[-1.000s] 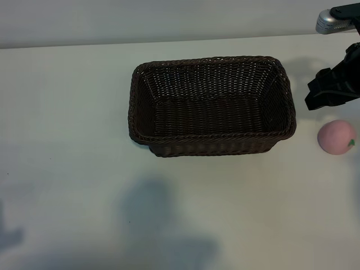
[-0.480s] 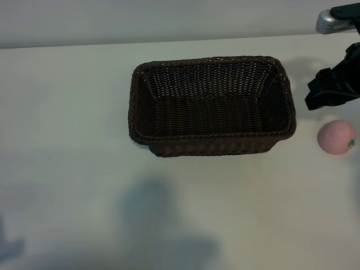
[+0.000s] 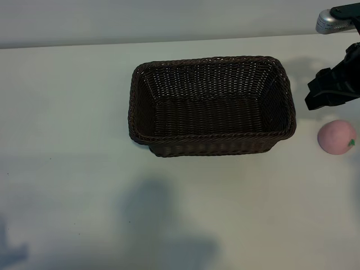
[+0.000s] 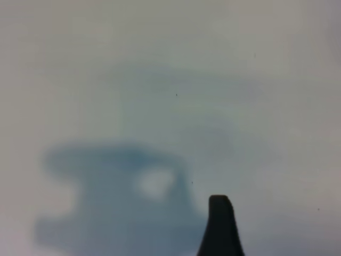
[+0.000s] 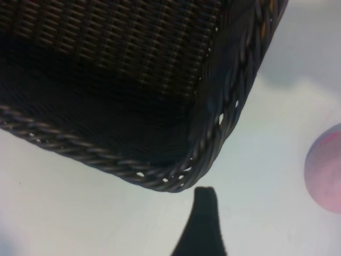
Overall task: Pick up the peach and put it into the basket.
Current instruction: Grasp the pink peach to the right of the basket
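The peach (image 3: 336,136) lies on the bare tabletop (image 3: 67,112) at the right edge of the scene, nearer than the right arm and clear of the basket. It rests free, gripped by nothing, its small green leaf mark turned toward the right. In the right wrist view it shows as a pink curve (image 5: 325,168) at the border, off to one side of the basket's corner and not in line with the hand; the hand would need to shift toward it before any grasp.

The left hand is not seen in the exterior view; only its shadow falls on the near left tabletop. Its wrist view shows blank surface and one dark fingertip (image 4: 220,226). Whether it stands wide or narrow cannot be told. It is judged idle, since the fruit lies on the far side of the work area from it.

The basket (image 3: 140,101) sits in the middle of the tabletop, upright, open side up and empty. Its right rim stands near the peach but apart from it, which keeps the carry short.

The right hand (image 3: 332,90) hangs just beyond the peach, above the tabletop to the right of the basket, tilted downward. Its fingers stand closed and hold nothing. One fingertip (image 5: 201,224) shows in its wrist view. The position suits an approach; the pickup is judged not yet begun.
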Tool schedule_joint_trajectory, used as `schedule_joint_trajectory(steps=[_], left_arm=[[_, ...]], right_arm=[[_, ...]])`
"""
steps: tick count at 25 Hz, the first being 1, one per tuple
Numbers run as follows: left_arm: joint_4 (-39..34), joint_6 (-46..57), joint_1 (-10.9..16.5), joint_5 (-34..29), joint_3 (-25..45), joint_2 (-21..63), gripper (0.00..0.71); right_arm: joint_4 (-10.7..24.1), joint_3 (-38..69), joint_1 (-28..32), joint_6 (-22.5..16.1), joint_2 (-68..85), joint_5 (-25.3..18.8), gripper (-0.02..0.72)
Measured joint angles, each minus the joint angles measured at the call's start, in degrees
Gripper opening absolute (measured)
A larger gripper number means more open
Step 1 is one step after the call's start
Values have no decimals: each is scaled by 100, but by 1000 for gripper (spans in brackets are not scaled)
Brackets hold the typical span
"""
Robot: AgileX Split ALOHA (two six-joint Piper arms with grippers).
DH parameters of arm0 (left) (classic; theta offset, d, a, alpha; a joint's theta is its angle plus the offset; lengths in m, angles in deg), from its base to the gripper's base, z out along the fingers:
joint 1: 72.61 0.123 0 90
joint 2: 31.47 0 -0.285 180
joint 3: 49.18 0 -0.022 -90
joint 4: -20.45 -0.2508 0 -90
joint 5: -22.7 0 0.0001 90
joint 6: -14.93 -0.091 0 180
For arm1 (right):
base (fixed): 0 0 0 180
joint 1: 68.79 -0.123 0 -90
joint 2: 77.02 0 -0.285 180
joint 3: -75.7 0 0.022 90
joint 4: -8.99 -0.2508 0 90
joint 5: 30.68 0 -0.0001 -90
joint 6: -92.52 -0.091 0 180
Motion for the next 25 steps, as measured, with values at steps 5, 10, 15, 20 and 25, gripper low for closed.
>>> schedule_joint_trajectory(steps=[5, 10, 15, 20, 25], left_arm=[[36, 0, 0, 50, 25, 0, 500], [36, 0, 0, 50, 25, 0, 469], [36, 0, 0, 50, 25, 0, 455], [36, 4, -28, 52, 25, 122, 454], [36, 4, -191, 57, 25, 324, 454]], right_arm=[[-2, 0, 0, 0, 0, 58, 594], [-44, 0, 0, 0, 0, 326, 594], [154, 0, 0, -158, -6, 362, 594], [1110, 0, 0, -1287, -231, 499, 594], [1746, -6, 0, -2043, -766, 499, 594]])
